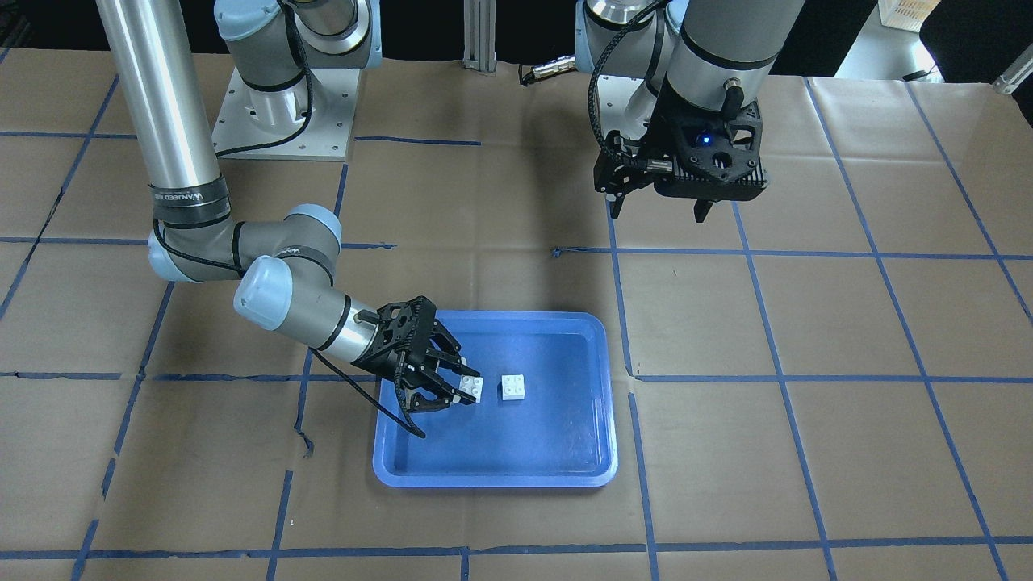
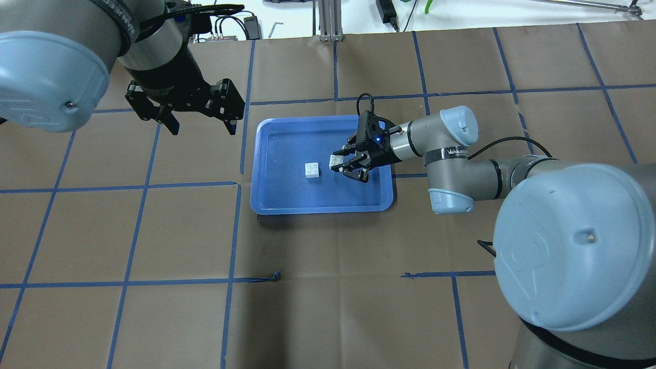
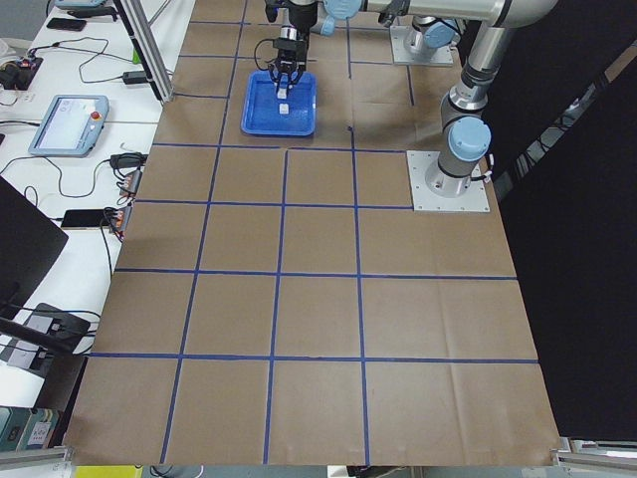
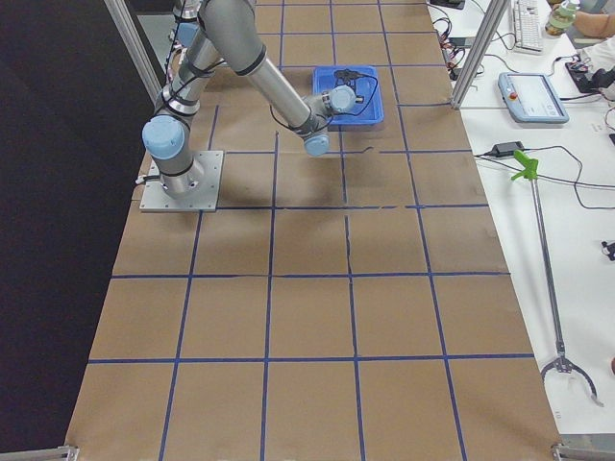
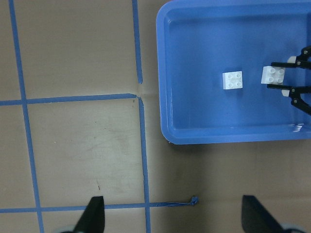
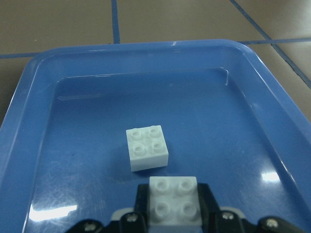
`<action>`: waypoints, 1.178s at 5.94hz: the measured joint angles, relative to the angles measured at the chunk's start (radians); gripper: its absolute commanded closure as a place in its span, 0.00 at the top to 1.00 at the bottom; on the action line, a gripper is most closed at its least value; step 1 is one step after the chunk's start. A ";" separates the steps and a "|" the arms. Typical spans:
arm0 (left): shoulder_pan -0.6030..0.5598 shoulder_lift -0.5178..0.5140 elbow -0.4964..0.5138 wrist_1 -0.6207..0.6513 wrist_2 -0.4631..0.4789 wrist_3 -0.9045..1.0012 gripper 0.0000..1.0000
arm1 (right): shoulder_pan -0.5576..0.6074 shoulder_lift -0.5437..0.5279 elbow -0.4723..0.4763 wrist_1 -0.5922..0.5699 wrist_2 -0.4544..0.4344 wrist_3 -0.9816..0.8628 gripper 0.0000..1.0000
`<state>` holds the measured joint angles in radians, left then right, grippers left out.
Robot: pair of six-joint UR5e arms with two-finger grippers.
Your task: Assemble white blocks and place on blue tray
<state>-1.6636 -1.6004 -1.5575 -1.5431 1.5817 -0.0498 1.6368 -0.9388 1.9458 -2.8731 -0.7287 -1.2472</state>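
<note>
The blue tray (image 2: 323, 206) lies mid-table. One white block (image 2: 311, 170) rests studs up on its floor, also in the front view (image 1: 513, 387). My right gripper (image 2: 339, 164) reaches low into the tray and is shut on the second white block (image 2: 335, 161), studs up, just beside the first. The right wrist view shows the held block (image 6: 173, 202) between the pads and the free block (image 6: 146, 147) just ahead. My left gripper (image 2: 201, 127) is open and empty, hovering high over the table beside the tray's near left corner.
Brown paper with a blue tape grid (image 2: 236, 184) covers the table. A loose tape scrap (image 2: 275, 275) lies on the paper nearer the robot than the tray. The arm bases (image 1: 282, 113) stand at the robot's edge. Operator desks with devices line the table side opposite the robot.
</note>
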 measured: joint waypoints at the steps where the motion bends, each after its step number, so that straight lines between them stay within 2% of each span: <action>1: 0.001 -0.003 -0.001 0.012 0.000 -0.001 0.99 | 0.008 0.013 -0.013 0.000 -0.002 0.010 0.34; 7: -0.001 -0.020 -0.001 0.050 -0.002 -0.007 0.99 | 0.039 0.024 -0.015 0.000 -0.006 0.048 0.35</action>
<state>-1.6643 -1.6203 -1.5585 -1.4926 1.5800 -0.0573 1.6763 -0.9148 1.9304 -2.8732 -0.7343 -1.1996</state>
